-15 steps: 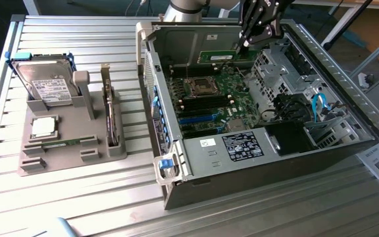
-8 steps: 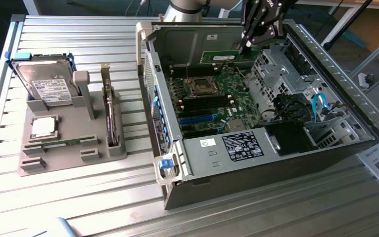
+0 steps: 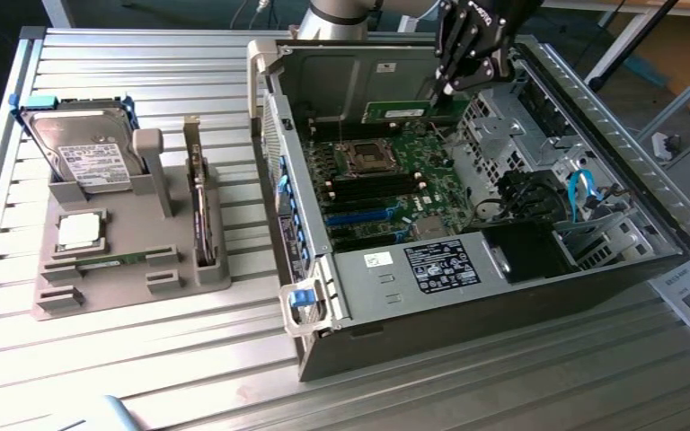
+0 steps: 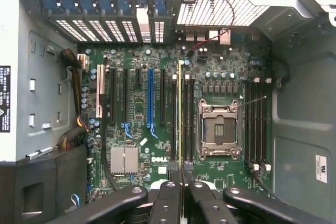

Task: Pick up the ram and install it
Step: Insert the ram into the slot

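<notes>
One ram (image 3: 399,112), pinched in my gripper (image 3: 451,90), hangs over the motherboard (image 3: 381,184); one hard drive (image 3: 82,153) stands apart on the tray (image 3: 105,292). Wrist view shows the stick edge-on beside one CPU socket (image 4: 218,129).

Ribbed metal table (image 3: 141,377), matt plastic tray (image 3: 105,303)

Light is glinting off the ribbed grey metal counter (image 3: 141,359); white furniture legs (image 3: 624,40) are standing beyond it.
</notes>
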